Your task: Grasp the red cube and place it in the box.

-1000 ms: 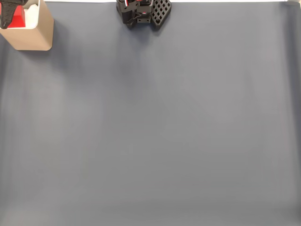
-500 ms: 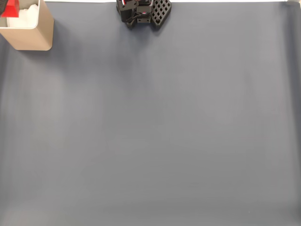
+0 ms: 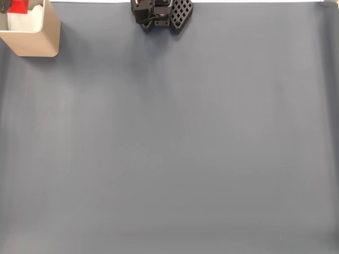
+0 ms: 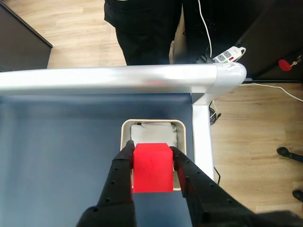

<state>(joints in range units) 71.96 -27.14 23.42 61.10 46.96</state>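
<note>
In the wrist view the red cube [image 4: 152,168] sits between my two black fingers [image 4: 118,172], and my gripper [image 4: 150,147] is shut on it. Directly below it is the beige box [image 4: 151,122] with white material inside, and the cube hangs over the box's opening. In the fixed view the box [image 3: 37,42] stands at the top left corner of the grey mat. There the red cube [image 3: 18,6] shows at the picture's top edge above the box, with a bit of my black gripper [image 3: 5,5] beside it.
My arm's black base [image 3: 161,13] stands at the top middle of the grey mat [image 3: 175,143]. Beyond the box runs a silver table rail [image 4: 118,79]. A person's dark legs [image 4: 142,28] stand behind it, on a wooden floor with a power strip [image 4: 229,54].
In the fixed view the cube and gripper have shifted from lower inside the box outline toward the picture's top edge. The box has not moved.
</note>
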